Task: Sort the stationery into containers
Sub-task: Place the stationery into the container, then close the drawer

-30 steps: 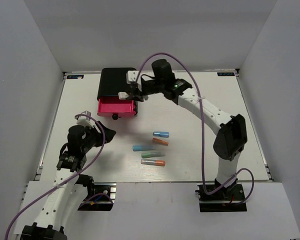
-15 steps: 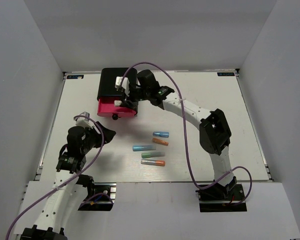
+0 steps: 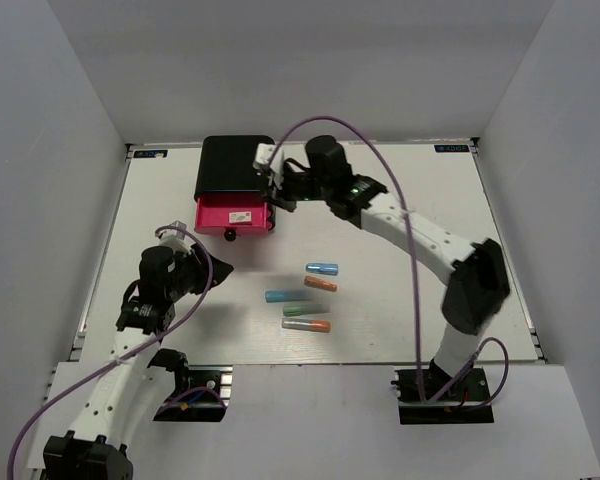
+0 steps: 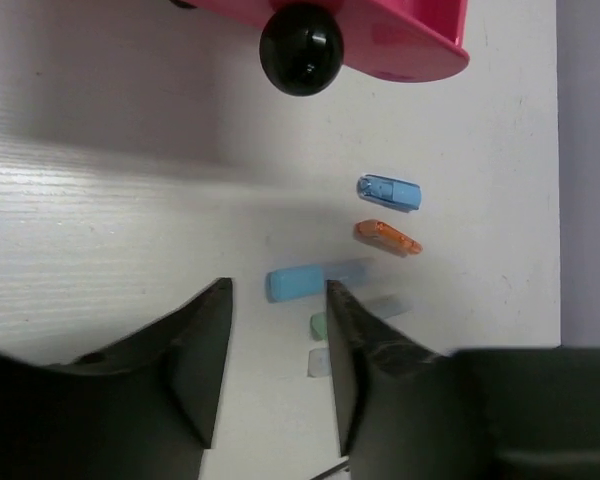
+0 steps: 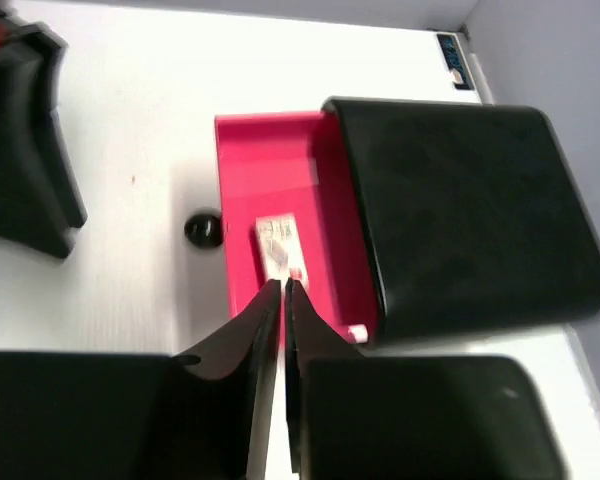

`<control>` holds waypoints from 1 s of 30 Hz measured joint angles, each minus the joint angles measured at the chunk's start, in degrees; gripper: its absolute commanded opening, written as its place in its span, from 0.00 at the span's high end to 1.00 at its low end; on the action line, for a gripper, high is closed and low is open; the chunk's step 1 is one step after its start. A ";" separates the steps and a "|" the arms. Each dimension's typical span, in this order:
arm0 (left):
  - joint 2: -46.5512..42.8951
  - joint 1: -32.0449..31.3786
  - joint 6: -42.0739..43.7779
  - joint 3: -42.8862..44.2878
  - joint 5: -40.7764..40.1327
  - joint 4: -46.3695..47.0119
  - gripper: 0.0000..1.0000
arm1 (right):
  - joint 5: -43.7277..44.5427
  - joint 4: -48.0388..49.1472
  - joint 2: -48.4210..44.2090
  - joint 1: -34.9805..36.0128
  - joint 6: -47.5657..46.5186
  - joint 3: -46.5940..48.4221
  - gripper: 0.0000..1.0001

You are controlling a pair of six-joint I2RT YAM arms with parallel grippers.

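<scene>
The black box [image 3: 230, 165] stands at the back left with one pink drawer [image 3: 212, 214] pulled out, its knob [image 3: 229, 235] at the front. The white eraser [image 3: 240, 216] lies inside the drawer, also in the right wrist view [image 5: 280, 245]. My right gripper [image 3: 277, 195] is shut and empty at the drawer's right end [image 5: 282, 287]. Blue [image 3: 322, 269], orange [image 3: 321, 284], light blue [image 3: 287, 296], green [image 3: 300, 309] and grey orange-tipped [image 3: 306, 325] sticks lie on the table. My left gripper [image 3: 216, 270] is open and empty [image 4: 278, 290], left of the sticks.
White walls close in the table [image 3: 400, 240] on the left, back and right. The left wrist view shows the knob [image 4: 300, 48] and the drawer front [image 4: 400, 35] just ahead, and the light blue stick [image 4: 298, 282] between the fingertips' line of sight.
My right gripper reached over the open drawer and has drawn back to the right. The white eraser now lies in the drawer. The left arm has barely moved.
</scene>
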 measured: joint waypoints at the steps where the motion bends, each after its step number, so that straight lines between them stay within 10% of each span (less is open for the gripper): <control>1: 0.96 0.00 0.22 0.11 0.46 0.04 0.56 | -0.26 1.40 -4.52 -0.81 0.26 -5.18 0.96; 14: 5.18 -3.45 4.22 1.92 5.73 1.90 0.54 | -1.51 -4.39 -25.57 -7.67 -7.58 -44.41 0.63; 23: 5.70 -6.23 3.13 1.73 4.83 2.64 0.42 | -1.18 -6.43 -24.76 -7.43 -10.64 -51.71 0.55; 30: 9.22 -7.08 1.27 1.60 -2.93 4.66 0.68 | 0.68 -4.96 -19.56 -7.43 -10.82 -50.16 0.54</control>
